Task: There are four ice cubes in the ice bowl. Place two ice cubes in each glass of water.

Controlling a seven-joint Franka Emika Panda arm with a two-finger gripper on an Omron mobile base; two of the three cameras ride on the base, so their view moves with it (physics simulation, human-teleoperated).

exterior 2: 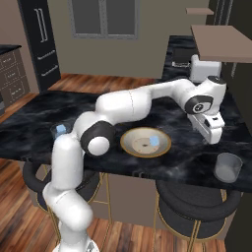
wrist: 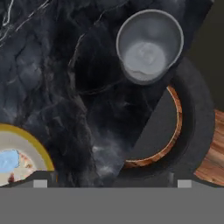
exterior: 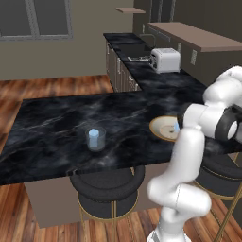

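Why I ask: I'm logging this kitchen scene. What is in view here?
Wide shallow dish with golden-tan rim: one, mid-counter.
Small pale-blue ice cubes: three seen; one in the dish, two stacked in a tumbler.
Short clear blue-grey tumblers: two; one holding the stacked cubes, one near the counter's front edge, no cube seen inside.
Black marble counter: one.
Boxy silver toaster: one, on the back counter.
Round black stools: two, under the counter's edge.
White arm: one; gripper open, above the counter between the dish and the cubeless tumbler.
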